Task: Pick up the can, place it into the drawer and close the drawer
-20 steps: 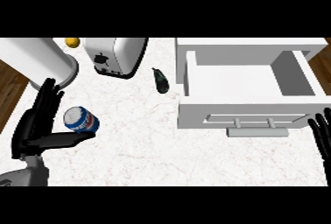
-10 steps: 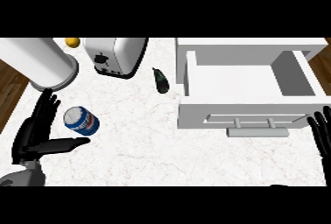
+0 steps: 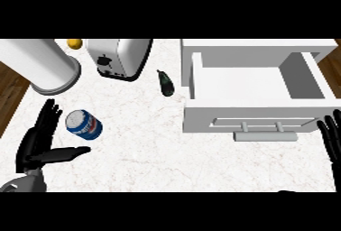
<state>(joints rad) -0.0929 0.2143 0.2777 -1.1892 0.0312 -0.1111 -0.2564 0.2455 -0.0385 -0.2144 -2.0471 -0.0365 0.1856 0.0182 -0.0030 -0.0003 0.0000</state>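
Head view, left hand (image 3: 39,145) fingers (image 3: 47,118) straight, beside can (image 3: 83,126), holding nothing

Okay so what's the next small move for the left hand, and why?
Probably close the left hand round the can. The open hand sits beside the can, fingers up its left side and thumb below it, not yet curled round it. The drawer already stands open, so only the grasp is missing.

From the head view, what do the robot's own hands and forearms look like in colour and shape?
Both hands are black, with long, slim, segmented fingers and a thumb. The left hand shows almost whole and joins a grey, rounded forearm at the lower edge of the view. Of the right hand only black fingers show at the right edge. No cables, markings or sleeves are visible.
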